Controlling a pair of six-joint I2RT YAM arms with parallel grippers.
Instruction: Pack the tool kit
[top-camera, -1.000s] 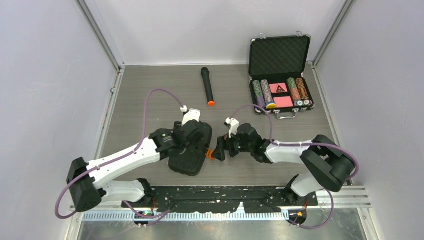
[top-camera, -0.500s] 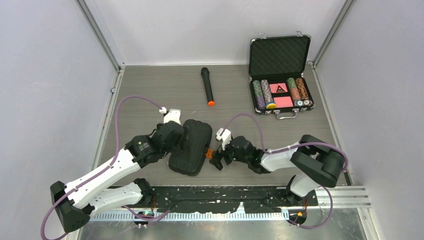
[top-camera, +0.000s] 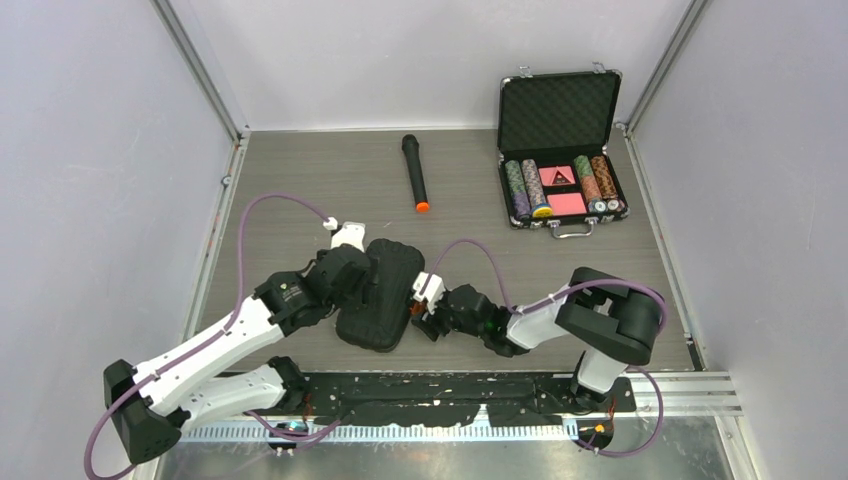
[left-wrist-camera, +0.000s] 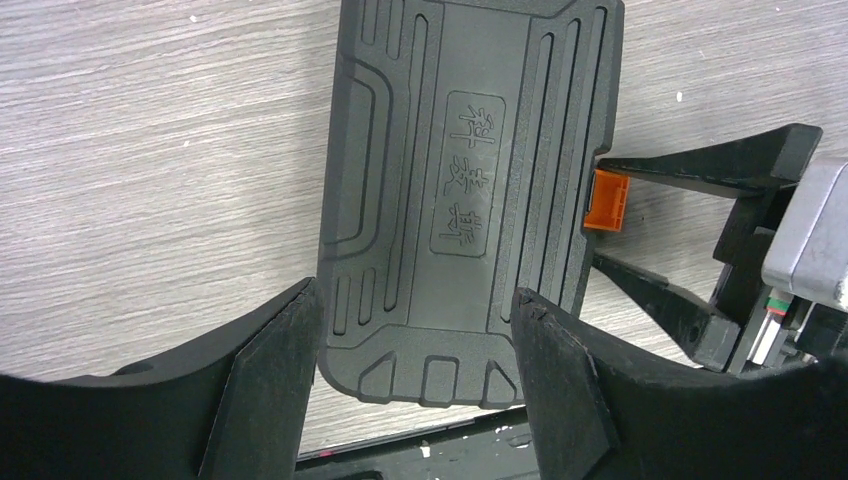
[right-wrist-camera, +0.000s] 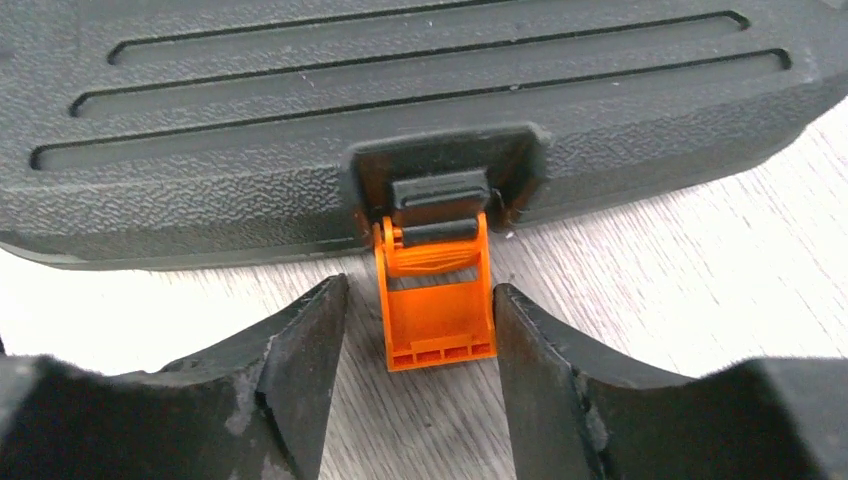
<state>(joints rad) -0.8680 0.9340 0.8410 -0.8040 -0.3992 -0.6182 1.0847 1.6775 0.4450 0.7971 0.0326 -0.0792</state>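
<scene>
While its two fingers stood spread apart, the right claw (right-wrist-camera: 420, 292) grasped nothing: the orange latch (right-wrist-camera: 436, 312) lay in the gap between them, with a sliver of wood-grain surface (right-wrist-camera: 700, 300) showing on each side of it. That latch stuck out from a recess in the long edge of the tool kit (right-wrist-camera: 400, 90), pointing back toward the claw. The tool kit, a flat ribbed black case, lay shut on the surface, just ahead of the fingertips.

From the left wrist, the left claw (left-wrist-camera: 415, 297) was likewise released, fingers wide over the near end of the tool kit (left-wrist-camera: 460, 180); whether they touched it could not be told. The right claw's fingers flanked the latch (left-wrist-camera: 605, 200) on the case's right side.

From above, the tool kit (top-camera: 380, 325) sat at the near middle of the surface (top-camera: 300, 180), between the left claw (top-camera: 365, 285) and the right claw (top-camera: 425, 318). Well apart at the back lay a black microphone (top-camera: 414, 172) and an open poker chip case (top-camera: 558, 150).
</scene>
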